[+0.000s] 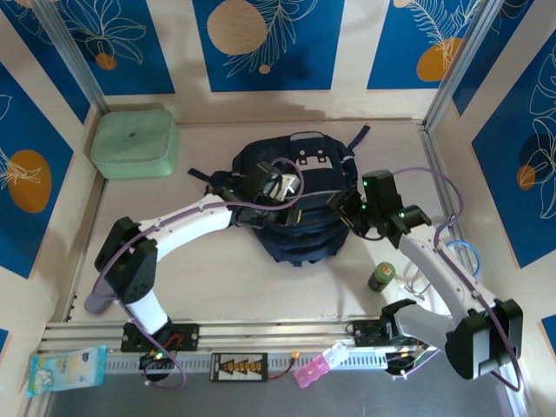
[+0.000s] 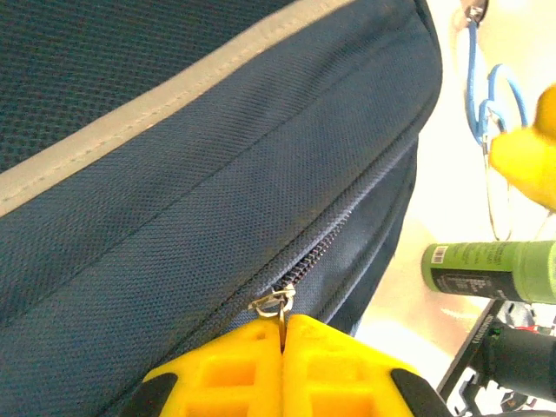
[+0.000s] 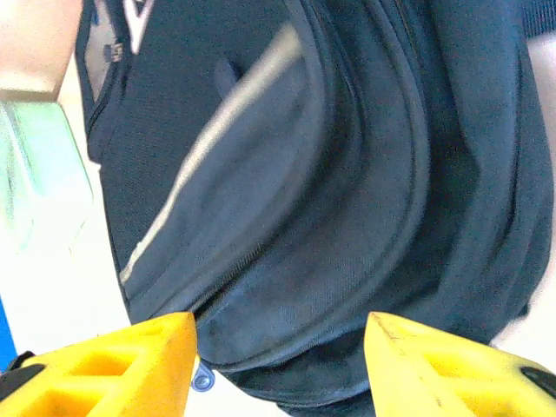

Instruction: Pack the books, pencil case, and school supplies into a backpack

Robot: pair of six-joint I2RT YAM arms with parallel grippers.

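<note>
Two arms reach in over the backpack, which lies in the middle of the worktop with its grey-white patch turned toward the back wall. The left fingers are pressed tight together, with the small metal zip pull pinched between their tips. That pull sits on a zip line running along the bag's side, below the pale stripe. Seen from above, this arm comes across from the left and its fingers sit on top of the bag, near the patch.

The right fingers are spread wide and hold nothing. The dark folds of the backpack lie between and beyond them, though I cannot tell whether they touch the cloth. From above they stand at the bag's right side.

Off in the back left corner sits a mint-green case, well apart from the bag. A green bottle stands to the right of the backpack, close by the right arm, with some blue loops just past it.
</note>
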